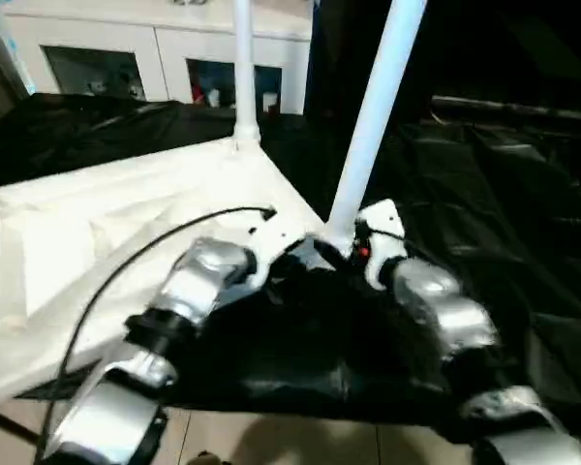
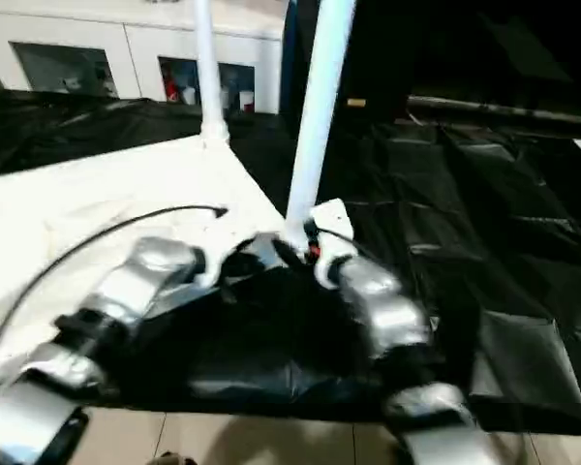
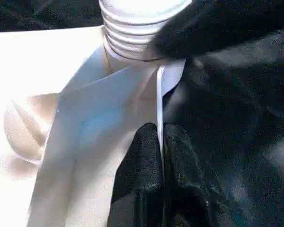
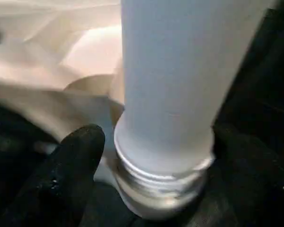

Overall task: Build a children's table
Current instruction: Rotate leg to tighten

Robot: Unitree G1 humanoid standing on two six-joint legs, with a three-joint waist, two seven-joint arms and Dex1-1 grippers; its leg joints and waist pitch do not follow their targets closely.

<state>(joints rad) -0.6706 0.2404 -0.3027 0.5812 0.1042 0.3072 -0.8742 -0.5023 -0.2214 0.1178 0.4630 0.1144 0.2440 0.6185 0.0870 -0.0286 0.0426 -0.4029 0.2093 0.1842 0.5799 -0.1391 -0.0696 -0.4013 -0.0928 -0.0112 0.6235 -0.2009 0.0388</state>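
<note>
White table top (image 1: 126,213) lies upside down on a black sheet (image 1: 504,242) spread over a work table, its ribbed underside facing up. One leg (image 1: 242,68) stands upright in the far corner socket. A second leg (image 1: 373,116) rises from the near corner, leaning a little toward the robot's right; its threaded base (image 3: 132,35) sits at the corner socket, threads still showing above it. Left gripper (image 3: 161,156) is at the near corner, its two black fingers pressed together on the thin raised rim (image 3: 159,101) of the top, pinching it just below the leg's base. Right gripper (image 4: 156,161) is at the foot of the leaning leg: one black finger (image 4: 71,165) on one side, the other on the opposite side, spread wide around the threaded end; whether the pads touch the leg cannot be told. A black cable (image 1: 145,257) arcs over the left forearm. Behind the sheet stands a white cabinet (image 1: 165,58) with glass-front shelves. Pale floor (image 1: 271,436) shows at the near edge.
</note>
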